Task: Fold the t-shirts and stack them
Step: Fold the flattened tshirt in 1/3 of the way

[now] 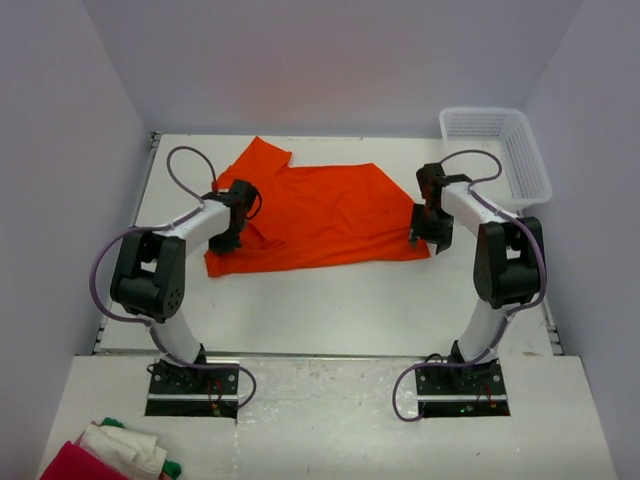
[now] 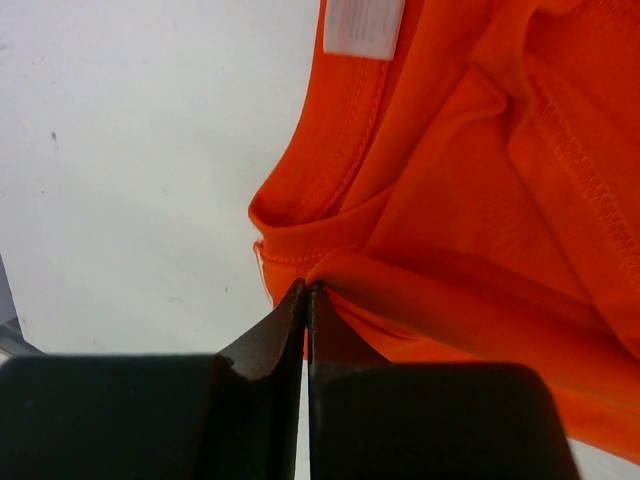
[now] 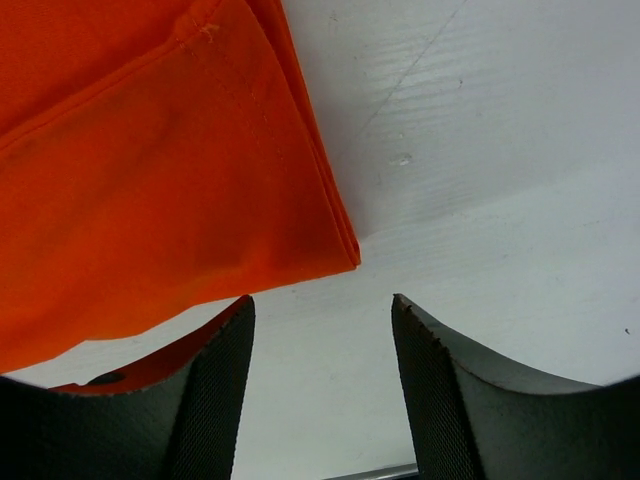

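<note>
One bright orange t-shirt [image 1: 320, 212] lies spread across the middle of the white table [image 1: 330, 305]. My left gripper [image 1: 226, 238] is at its near left part. In the left wrist view the left gripper [image 2: 305, 290] is shut on a raised fold of the t-shirt [image 2: 470, 200], near the collar with its white label [image 2: 362, 25]. My right gripper [image 1: 428, 236] stands at the shirt's near right corner. In the right wrist view the right gripper [image 3: 322, 300] is open over bare table, with the t-shirt's doubled corner [image 3: 345, 255] just ahead of the gap and the left finger [image 3: 215, 380] over the cloth's edge.
A white plastic basket [image 1: 497, 150] stands at the back right corner. A pile of red, white and green cloth [image 1: 110, 455] lies on the near shelf at the bottom left. Pale walls close in the table on three sides.
</note>
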